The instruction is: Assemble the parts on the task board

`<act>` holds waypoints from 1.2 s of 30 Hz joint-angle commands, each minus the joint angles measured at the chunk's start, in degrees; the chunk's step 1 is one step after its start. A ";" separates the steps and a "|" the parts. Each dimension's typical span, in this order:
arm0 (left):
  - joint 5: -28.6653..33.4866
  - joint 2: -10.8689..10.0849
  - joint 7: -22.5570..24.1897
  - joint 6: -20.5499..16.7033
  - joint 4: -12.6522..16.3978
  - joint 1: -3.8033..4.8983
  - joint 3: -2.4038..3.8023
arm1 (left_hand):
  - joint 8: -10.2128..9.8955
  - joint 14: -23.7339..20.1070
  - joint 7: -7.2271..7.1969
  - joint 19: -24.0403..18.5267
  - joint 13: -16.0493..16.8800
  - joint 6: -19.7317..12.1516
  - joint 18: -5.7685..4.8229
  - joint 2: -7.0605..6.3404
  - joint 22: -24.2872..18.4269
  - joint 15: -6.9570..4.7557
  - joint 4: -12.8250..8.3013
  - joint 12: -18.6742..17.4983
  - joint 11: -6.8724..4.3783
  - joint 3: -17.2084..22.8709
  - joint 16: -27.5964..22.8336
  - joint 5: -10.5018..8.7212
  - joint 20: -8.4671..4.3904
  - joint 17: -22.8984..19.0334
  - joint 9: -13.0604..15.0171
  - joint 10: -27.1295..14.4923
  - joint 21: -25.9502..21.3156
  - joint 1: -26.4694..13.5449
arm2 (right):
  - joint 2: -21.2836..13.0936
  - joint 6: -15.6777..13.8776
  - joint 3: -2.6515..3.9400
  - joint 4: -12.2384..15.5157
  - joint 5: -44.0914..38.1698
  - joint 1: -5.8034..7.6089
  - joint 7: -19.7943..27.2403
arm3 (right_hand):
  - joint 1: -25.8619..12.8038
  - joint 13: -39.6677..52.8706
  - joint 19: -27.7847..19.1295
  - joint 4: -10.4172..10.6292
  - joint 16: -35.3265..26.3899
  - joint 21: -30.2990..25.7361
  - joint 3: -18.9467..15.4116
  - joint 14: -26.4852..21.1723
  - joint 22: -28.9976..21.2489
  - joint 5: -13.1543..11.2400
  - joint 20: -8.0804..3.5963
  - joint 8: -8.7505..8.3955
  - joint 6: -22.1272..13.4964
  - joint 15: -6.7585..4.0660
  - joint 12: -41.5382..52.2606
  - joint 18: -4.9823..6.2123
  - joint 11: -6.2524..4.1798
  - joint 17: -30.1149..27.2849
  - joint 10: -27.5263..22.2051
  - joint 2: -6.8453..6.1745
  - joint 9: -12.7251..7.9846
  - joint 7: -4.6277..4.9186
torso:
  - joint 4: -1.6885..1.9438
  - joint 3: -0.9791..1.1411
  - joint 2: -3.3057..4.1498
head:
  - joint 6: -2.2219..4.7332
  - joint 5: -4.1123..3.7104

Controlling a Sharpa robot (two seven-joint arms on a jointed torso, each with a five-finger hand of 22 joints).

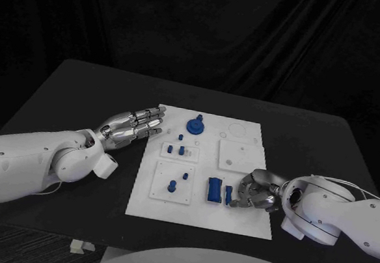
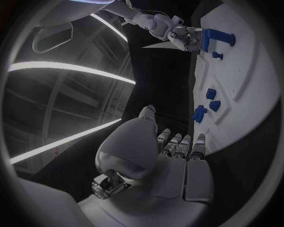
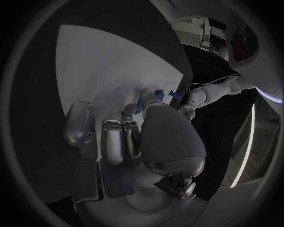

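The white task board lies mid-table. On it stand a blue round knob part, two small blue pegs, two more small pieces and an upright blue block. My right hand hangs above the board's right side, its fingers curled near a narrow blue piece right beside the block. The left wrist view shows that hand near the blue piece. My left hand hangs above the board's left edge, fingers stretched out and holding nothing.
A raised white square plate sits on the board's right half. Black table surrounds the board, with a black curtain behind. My left forearm crosses the table's left part.
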 commanded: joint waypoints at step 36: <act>-0.01 -1.07 13.48 -13.13 4.25 0.89 0.07 | -0.92 0.08 -6.71 -0.17 0.21 -0.57 0.92 -1.96 -0.24 -7.16 3.42 1.77 -7.83 -2.83 -0.21 -5.53 -6.53 -0.06 -0.25 -0.21 -0.33 0.32 | -4.05 -24.90 0.00 -6.84 35.80 2.55 54.53 | -9.61 -54.11 -54.24 5.35 -81.01 -60.64 -11.71 -46.75 -42.09 7.21 12.66 -39.67 -10.28 15.57 -75.42 3.20 13.14 -63.89 -52.04 3.51 -51.39 7.62 | -1.89 2.50 -5.26 | -0.01 -2.49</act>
